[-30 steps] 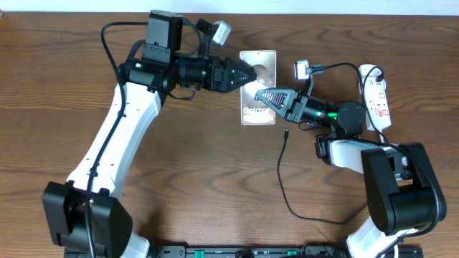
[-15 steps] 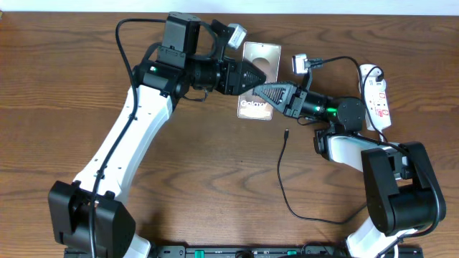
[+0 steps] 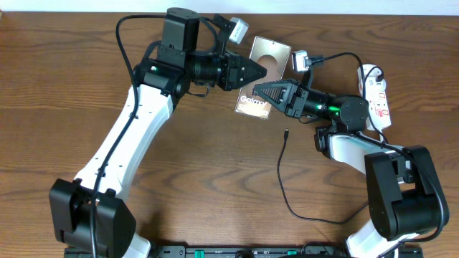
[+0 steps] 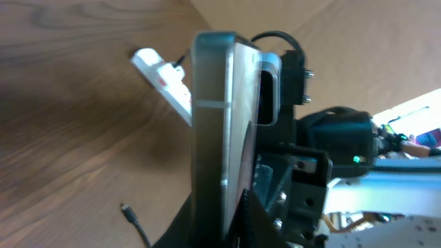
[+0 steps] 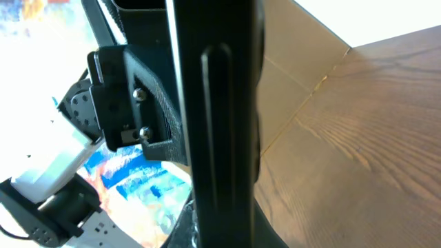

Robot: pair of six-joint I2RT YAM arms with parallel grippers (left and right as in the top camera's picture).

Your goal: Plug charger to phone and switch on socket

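Brown wood grain runs across the bench point(image 3: 208, 179). Reaching in from the left side toward the middle of the far edge, the left gripper point(image 3: 264, 71) is clenched on the phone point(image 3: 270, 54). The phone is raised off the wood and tilted, with its "Galaxy" lettering at the nearer end. In the left wrist view it stands edge-on between the dark fingers. From the other side the right gripper point(image 3: 258, 91) meets it just nearer the front than the left one and grasps the phone too; its wrist view shows the dark edge running down between its fingers. Further right, the charger point(image 3: 280, 168) lies loose on the wood, its connector tip apart from the phone and its cable curving toward the right front corner. By the far right corner lies the socket point(image 3: 378, 92)
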